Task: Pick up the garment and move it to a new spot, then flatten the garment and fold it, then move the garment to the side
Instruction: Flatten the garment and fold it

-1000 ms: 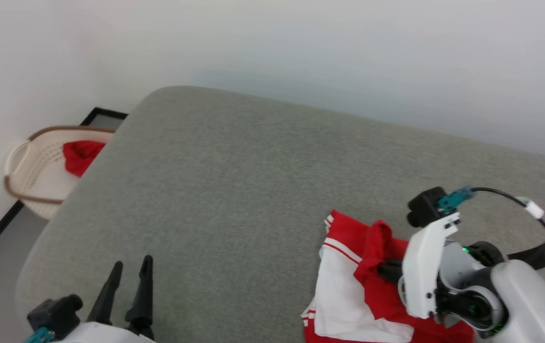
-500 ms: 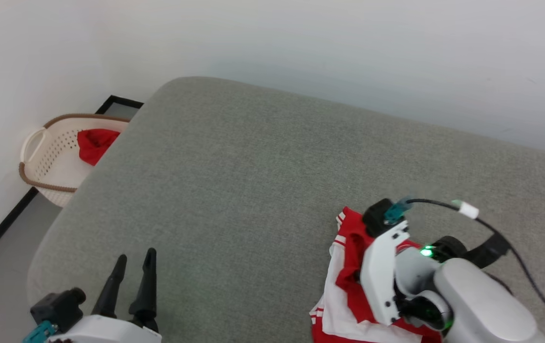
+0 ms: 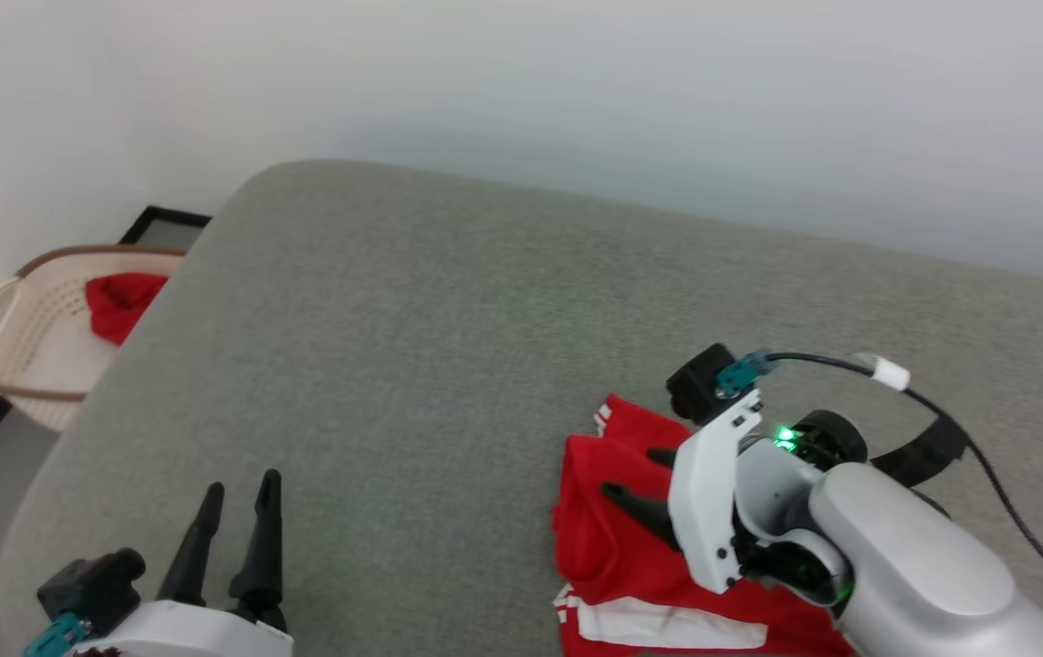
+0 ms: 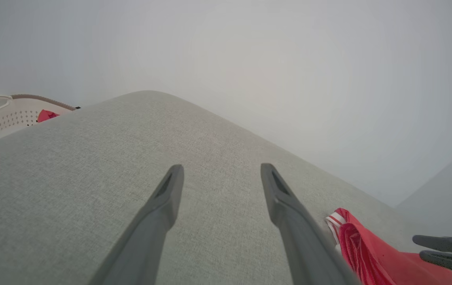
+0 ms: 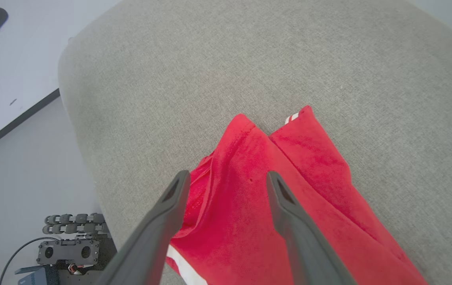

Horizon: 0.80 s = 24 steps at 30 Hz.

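My right gripper [image 3: 631, 473] is spread open just above the garment [image 3: 608, 561], which lies folded under its fingertips on the grey cushion [image 3: 439, 347]. Left gripper [image 3: 243, 484] also open; garment well to its right.

Red garment [image 3: 617, 547] lies folded on grey cushion; white striped trim showing.

Wide bare cushion [image 3: 393, 365] ahead, garment [image 3: 612, 547] folded at right (near edge), basket [image 3: 28, 338] beyond left edge.
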{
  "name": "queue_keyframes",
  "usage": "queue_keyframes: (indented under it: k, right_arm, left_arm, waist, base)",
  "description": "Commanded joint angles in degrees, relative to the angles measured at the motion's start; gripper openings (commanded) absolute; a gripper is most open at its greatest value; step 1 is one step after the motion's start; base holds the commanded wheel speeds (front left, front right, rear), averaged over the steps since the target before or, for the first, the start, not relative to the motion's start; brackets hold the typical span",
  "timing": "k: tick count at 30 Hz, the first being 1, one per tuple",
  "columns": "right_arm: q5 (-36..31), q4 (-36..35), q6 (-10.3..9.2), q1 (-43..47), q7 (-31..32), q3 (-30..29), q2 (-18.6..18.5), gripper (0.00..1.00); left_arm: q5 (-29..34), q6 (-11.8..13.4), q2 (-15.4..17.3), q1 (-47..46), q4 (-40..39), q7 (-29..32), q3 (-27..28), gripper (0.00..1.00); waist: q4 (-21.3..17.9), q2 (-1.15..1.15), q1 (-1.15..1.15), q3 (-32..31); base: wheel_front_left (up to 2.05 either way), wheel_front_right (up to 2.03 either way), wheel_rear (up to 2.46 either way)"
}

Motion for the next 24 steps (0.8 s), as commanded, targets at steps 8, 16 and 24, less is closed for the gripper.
queue_keyframes:
  k: [8,16,24]
  right_arm:
    - [1.48,-4.55,-0.05,0.42,-6.82,-1.91,-5.96,1.0]
    - [-0.63,-6.08,-0.05,5.05,-17.59,-7.34,-11.44,1.0]
    - [-4.32,-4.94,-0.05,11.73,-28.85,-13.08,-14.08,1.0]
  left_arm:
    - [0.82,-0.15,0.99,2.43,-0.81,-0.03,2.34,1.0]
    - [2.74,-0.15,1.05,4.21,-2.46,-0.01,3.91,1.0]
    - [5.25,-0.15,1.02,5.79,-3.94,-0.02,5.07,1.0]
  waist:
    - [-7.03,0.0,0.0,-2.31]
    - [-12.86,0.0,0.0,-3.08]
    - [-16.64,0.0,0.0,-3.68]
  base:
    - [0.0,0.0,0.0]
    - [0.0,0.0,0.0]
    - [0.0,0.0,0.0]
